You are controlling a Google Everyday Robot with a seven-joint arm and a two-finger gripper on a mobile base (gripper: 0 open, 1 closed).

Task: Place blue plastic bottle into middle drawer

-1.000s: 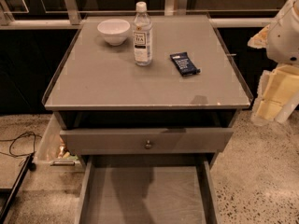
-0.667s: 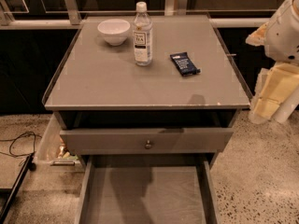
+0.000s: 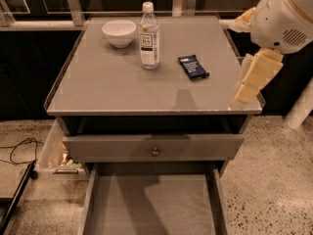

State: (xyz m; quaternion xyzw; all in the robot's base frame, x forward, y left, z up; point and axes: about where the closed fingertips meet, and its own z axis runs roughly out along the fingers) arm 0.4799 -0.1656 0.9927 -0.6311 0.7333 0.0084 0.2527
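Nearest me, the middle drawer (image 3: 151, 204) is pulled out below the cabinet, its grey floor bare and ready to receive. Above it sits the drawer front (image 3: 155, 151) with its small knob, closed. My gripper (image 3: 247, 89) hangs at the right edge of the tabletop (image 3: 112, 89), angled down and to the left; it is wide open. The blue plastic bottle (image 3: 149, 38) stands upright toward the back of the top, well to the gripper's left and farther away, with the snack bar (image 3: 193, 66) lying between them. So I judge the reach must go left and back, above the bar, meeting a vertical bottle from the side. The white bowl (image 3: 119, 32) sits just beyond it on the left.
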